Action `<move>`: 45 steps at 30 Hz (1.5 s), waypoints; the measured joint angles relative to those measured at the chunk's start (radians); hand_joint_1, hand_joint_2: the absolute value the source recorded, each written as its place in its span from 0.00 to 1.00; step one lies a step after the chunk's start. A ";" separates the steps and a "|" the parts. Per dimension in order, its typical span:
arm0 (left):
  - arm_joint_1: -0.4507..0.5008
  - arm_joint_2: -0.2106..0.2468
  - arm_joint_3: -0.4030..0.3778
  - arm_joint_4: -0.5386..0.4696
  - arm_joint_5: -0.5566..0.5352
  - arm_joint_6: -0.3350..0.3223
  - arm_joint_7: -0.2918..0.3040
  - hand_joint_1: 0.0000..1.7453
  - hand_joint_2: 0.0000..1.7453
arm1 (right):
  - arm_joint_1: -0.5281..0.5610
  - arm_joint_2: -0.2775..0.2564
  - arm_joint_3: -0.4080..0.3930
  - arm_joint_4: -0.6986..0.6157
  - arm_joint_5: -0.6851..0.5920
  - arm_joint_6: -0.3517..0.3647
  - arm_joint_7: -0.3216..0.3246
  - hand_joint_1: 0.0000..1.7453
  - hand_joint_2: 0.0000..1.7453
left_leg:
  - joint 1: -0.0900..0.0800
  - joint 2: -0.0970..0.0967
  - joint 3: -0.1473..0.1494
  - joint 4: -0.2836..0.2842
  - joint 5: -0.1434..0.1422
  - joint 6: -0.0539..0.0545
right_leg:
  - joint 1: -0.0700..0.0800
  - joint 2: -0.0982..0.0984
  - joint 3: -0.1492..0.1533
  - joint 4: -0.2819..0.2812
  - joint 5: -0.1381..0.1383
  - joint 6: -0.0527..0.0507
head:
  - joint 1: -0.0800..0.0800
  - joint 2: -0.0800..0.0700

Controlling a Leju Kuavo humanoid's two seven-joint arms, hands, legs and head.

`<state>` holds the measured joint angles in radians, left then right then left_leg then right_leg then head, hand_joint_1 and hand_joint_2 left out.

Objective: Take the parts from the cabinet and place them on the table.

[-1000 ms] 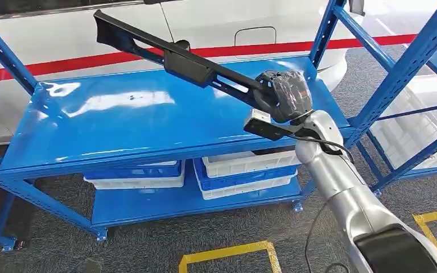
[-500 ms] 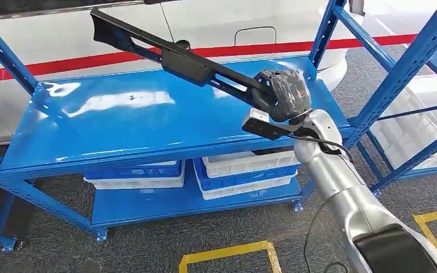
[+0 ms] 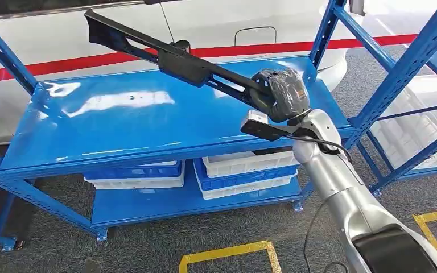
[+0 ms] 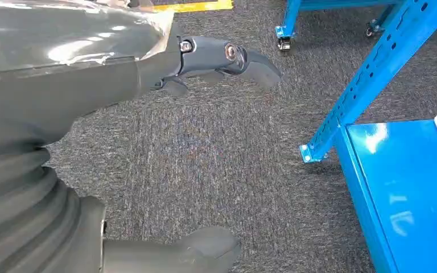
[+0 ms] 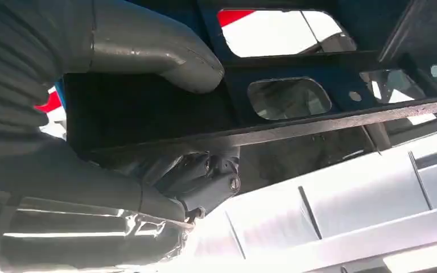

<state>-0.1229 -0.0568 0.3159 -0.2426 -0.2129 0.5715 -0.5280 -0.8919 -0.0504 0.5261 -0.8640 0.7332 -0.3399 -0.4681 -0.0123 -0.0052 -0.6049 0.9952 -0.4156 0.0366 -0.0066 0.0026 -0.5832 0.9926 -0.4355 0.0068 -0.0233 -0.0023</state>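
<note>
So: long black part is held up over the blue shelf, not touching it, slanting toward the white vehicle. Right hand has its fingers wrapped around the near end, which hides it. Left hand hangs over grey carpet, fingers apart, holding nothing. White bins below are half hidden by the shelf edge.

Bright, even overhead light; white glare streaks across the glossy blue shelf. Blown-out highlights in the right wrist view, black part dark and underexposed there. Carpet sharp.
</note>
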 joint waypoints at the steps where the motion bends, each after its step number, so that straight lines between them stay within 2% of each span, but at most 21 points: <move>1: 0.000 0.000 0.000 0.000 0.000 0.000 0.000 0.00 1.00 | 0.000 0.001 0.000 0.000 -0.001 0.000 0.000 1.00 1.00 | 0.000 0.000 0.000 0.000 0.000 0.000 | 0.000 0.000 0.000 0.000 0.000 0.000 | 0.000 0.000; 45: 0.000 0.000 0.009 0.000 -0.008 0.002 -0.008 0.00 1.00 | 0.004 0.028 -0.004 0.000 -0.013 0.001 -0.035 1.00 1.00 | 0.000 0.000 0.000 0.000 0.000 0.000 | 0.000 0.000 0.000 0.000 0.000 0.000 | 0.000 0.000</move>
<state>-0.1227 -0.0568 0.3250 -0.2422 -0.2205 0.5730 -0.5360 -0.8875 -0.0225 0.5222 -0.8644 0.7198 -0.3391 -0.5028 -0.0123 -0.0052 -0.6050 0.9952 -0.4156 0.0366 -0.0066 0.0026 -0.5832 0.9926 -0.4355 0.0068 -0.0237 -0.0023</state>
